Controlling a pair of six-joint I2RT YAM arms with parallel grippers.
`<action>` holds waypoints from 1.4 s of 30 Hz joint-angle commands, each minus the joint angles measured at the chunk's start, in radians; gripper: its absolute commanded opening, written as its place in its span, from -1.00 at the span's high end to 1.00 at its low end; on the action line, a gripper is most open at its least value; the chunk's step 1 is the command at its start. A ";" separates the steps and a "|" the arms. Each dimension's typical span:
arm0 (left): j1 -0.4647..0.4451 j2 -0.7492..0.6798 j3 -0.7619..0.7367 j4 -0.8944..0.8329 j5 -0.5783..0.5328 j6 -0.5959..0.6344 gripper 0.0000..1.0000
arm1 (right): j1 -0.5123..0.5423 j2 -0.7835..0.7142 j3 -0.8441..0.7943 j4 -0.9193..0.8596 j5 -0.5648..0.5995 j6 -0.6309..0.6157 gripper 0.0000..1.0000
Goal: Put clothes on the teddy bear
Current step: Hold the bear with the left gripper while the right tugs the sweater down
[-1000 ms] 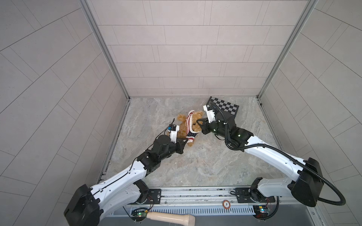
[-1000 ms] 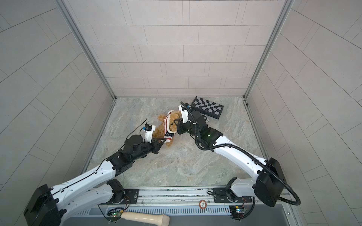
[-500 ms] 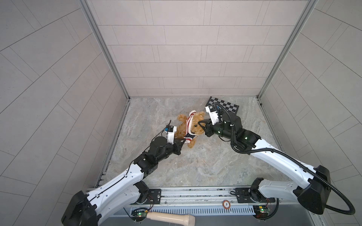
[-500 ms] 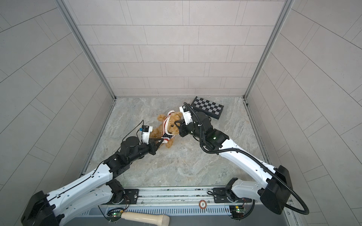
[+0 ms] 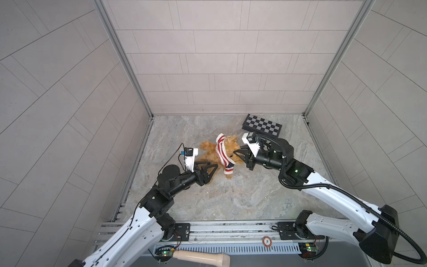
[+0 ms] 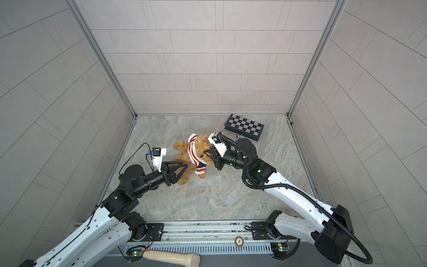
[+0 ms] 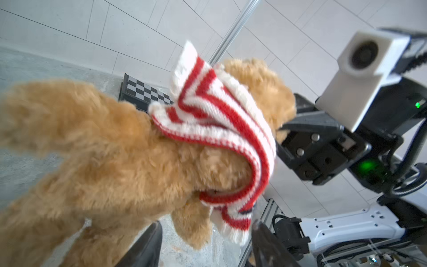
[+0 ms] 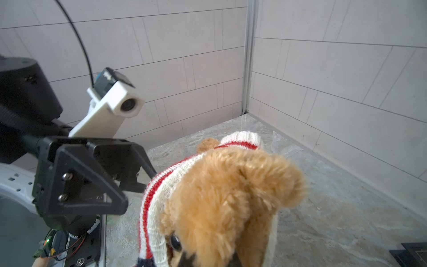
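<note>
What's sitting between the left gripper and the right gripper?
The teddy bear, with the striped sweater round its upper body, lies between the open left gripper and the right gripper, in both top views.

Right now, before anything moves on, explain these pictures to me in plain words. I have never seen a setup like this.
Two white-and-black robot arms work on a marble-patterned table inside a tiled booth. Two pictures look down from two overhead cameras. The other two come from small cameras on the arms' wrists, so they show things very close. On the table lies a chessboard. The right gripper is shut on the teddy bear, gripping it at the face. A red-and-white striped sweater is bunched round the bear's neck and shoulders, not pulled down over its body. The left gripper is open beside the bear's legs, holding nothing.
</note>
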 commanded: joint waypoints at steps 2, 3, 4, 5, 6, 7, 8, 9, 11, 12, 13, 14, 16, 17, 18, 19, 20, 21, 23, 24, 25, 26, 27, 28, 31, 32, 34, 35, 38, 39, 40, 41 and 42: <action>0.025 0.055 0.041 0.073 0.090 -0.155 -0.23 | 0.008 -0.012 0.009 0.088 -0.112 -0.112 1.00; 0.027 0.068 0.042 0.111 0.100 -0.185 -0.18 | 0.010 -0.013 0.005 0.098 -0.113 -0.116 1.00; 0.027 0.077 0.048 0.145 0.109 -0.213 -0.14 | 0.011 -0.015 -0.002 0.107 -0.113 -0.121 1.00; 0.026 0.084 0.056 0.159 0.116 -0.226 -0.11 | 0.011 -0.018 -0.004 0.107 -0.112 -0.129 1.00; 0.027 0.087 0.068 0.160 0.120 -0.234 -0.08 | 0.011 -0.021 -0.008 0.106 -0.104 -0.136 1.00; 0.026 0.087 0.079 0.155 0.120 -0.237 -0.05 | 0.011 -0.024 -0.014 0.107 -0.097 -0.140 1.00; 0.026 0.087 0.086 0.147 0.120 -0.237 -0.01 | 0.010 -0.025 -0.020 0.109 -0.096 -0.144 1.00; 0.026 0.085 0.090 0.139 0.121 -0.238 0.02 | 0.010 -0.028 -0.025 0.115 -0.094 -0.146 1.00; 0.027 0.079 0.093 0.138 0.125 -0.244 0.07 | 0.011 -0.031 -0.033 0.120 -0.088 -0.151 1.00; 0.028 0.076 0.094 0.129 0.127 -0.245 0.08 | 0.010 -0.033 -0.037 0.120 -0.081 -0.154 1.00; 0.029 0.070 0.094 0.116 0.125 -0.243 0.08 | 0.010 -0.033 -0.039 0.122 -0.076 -0.157 1.00; 0.031 0.062 0.093 0.107 0.124 -0.242 0.08 | 0.011 -0.036 -0.041 0.124 -0.072 -0.160 1.00; 0.036 0.038 0.089 0.086 0.121 -0.240 0.09 | 0.011 -0.043 -0.045 0.126 -0.065 -0.163 1.00; 0.037 0.028 0.089 0.076 0.120 -0.237 0.09 | 0.011 -0.045 -0.044 0.125 -0.065 -0.166 1.00; 0.037 0.020 0.093 0.062 0.124 -0.232 0.08 | 0.010 -0.046 -0.044 0.125 -0.065 -0.169 1.00; 0.038 0.016 0.098 0.055 0.128 -0.227 0.08 | 0.011 -0.051 -0.046 0.126 -0.064 -0.171 1.00; 0.039 0.016 0.103 0.053 0.131 -0.226 0.08 | 0.011 -0.053 -0.049 0.128 -0.065 -0.175 1.00; 0.039 0.019 0.107 0.062 0.134 -0.230 0.09 | 0.010 -0.055 -0.050 0.128 -0.071 -0.179 1.00; 0.038 0.038 0.113 0.089 0.140 -0.244 0.13 | 0.010 -0.054 -0.051 0.128 -0.083 -0.180 1.00; 0.039 0.053 0.121 0.095 0.142 -0.246 0.18 | 0.011 -0.053 -0.050 0.129 -0.083 -0.179 1.00; 0.039 0.068 0.125 0.107 0.145 -0.249 0.23 | 0.010 -0.052 -0.054 0.134 -0.077 -0.178 1.00; 0.038 0.077 0.124 0.123 0.150 -0.257 0.27 | 0.010 -0.055 -0.059 0.141 -0.076 -0.174 1.00; 0.038 0.087 0.122 0.144 0.154 -0.266 0.31 | 0.010 -0.055 -0.062 0.146 -0.076 -0.172 1.00; 0.039 0.094 0.120 0.158 0.157 -0.273 0.34 | 0.010 -0.058 -0.064 0.147 -0.075 -0.171 1.00; 0.037 0.111 0.128 0.172 0.162 -0.281 0.46 | 0.012 -0.064 -0.071 0.150 -0.068 -0.172 1.00; 0.037 0.118 0.129 0.171 0.163 -0.284 0.49 | 0.012 -0.067 -0.074 0.151 -0.066 -0.172 1.00; 0.037 0.124 0.131 0.170 0.165 -0.288 0.53 | 0.012 -0.067 -0.076 0.151 -0.063 -0.176 1.00; 0.037 0.126 0.131 0.168 0.164 -0.289 0.53 | 0.012 -0.069 -0.078 0.153 -0.061 -0.177 1.00; 0.037 0.117 0.124 0.155 0.153 -0.288 0.52 | 0.013 -0.071 -0.080 0.156 -0.059 -0.180 1.00; 0.037 0.116 0.122 0.155 0.150 -0.288 0.52 | 0.013 -0.069 -0.080 0.158 -0.059 -0.181 1.00; 0.037 0.117 0.123 0.149 0.148 -0.288 0.51 | 0.012 -0.070 -0.082 0.163 -0.057 -0.182 1.00; 0.036 0.118 0.124 0.141 0.145 -0.285 0.52 | 0.012 -0.070 -0.084 0.168 -0.052 -0.179 1.00; 0.036 0.119 0.124 0.131 0.141 -0.281 0.52 | 0.012 -0.070 -0.088 0.174 -0.045 -0.178 1.00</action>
